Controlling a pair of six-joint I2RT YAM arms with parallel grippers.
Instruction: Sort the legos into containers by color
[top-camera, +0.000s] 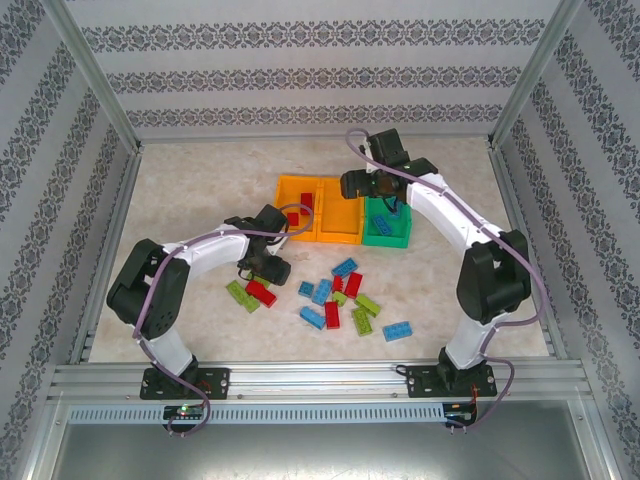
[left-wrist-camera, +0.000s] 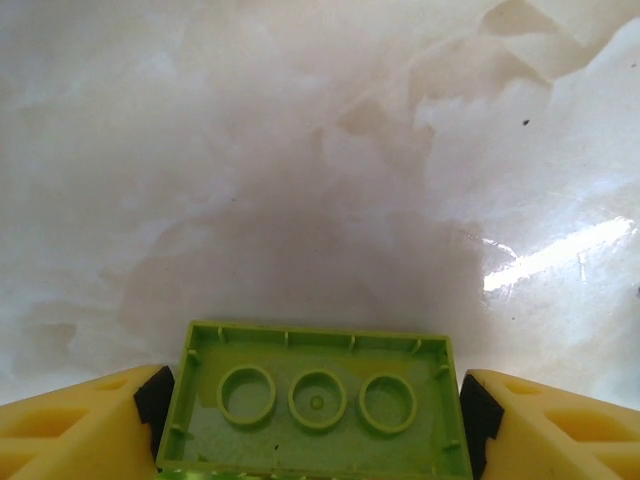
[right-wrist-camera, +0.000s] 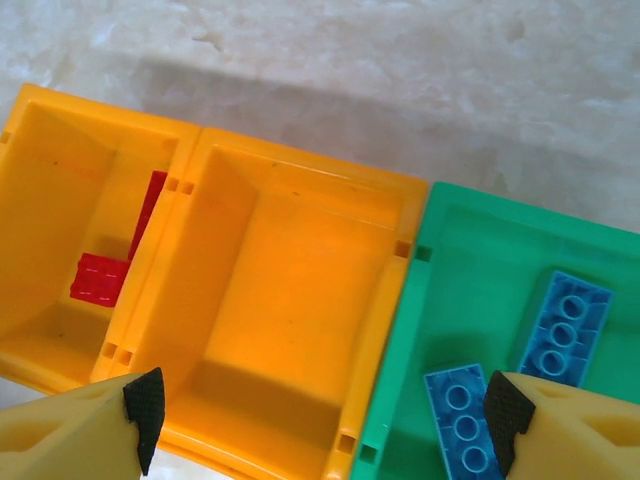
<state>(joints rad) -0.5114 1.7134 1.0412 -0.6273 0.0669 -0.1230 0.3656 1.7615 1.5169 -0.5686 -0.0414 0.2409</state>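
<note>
Lime lego (left-wrist-camera: 315, 395), clamped in left gripper (left-wrist-camera: 316, 420)

A pale marbled table (top-camera: 200, 200) carries a joined row of three bins (top-camera: 338, 239) at upper centre of the overhead frame, two orange on the left and a green bin (top-camera: 386, 241) on the right. Below the row, at lower centre, loose bricks (top-camera: 321, 291) in red, blue and lime lie scattered directly on the surface, with a red brick (top-camera: 261, 292) near the left end and a lone blue brick (top-camera: 398, 330) at the lower right.
</note>
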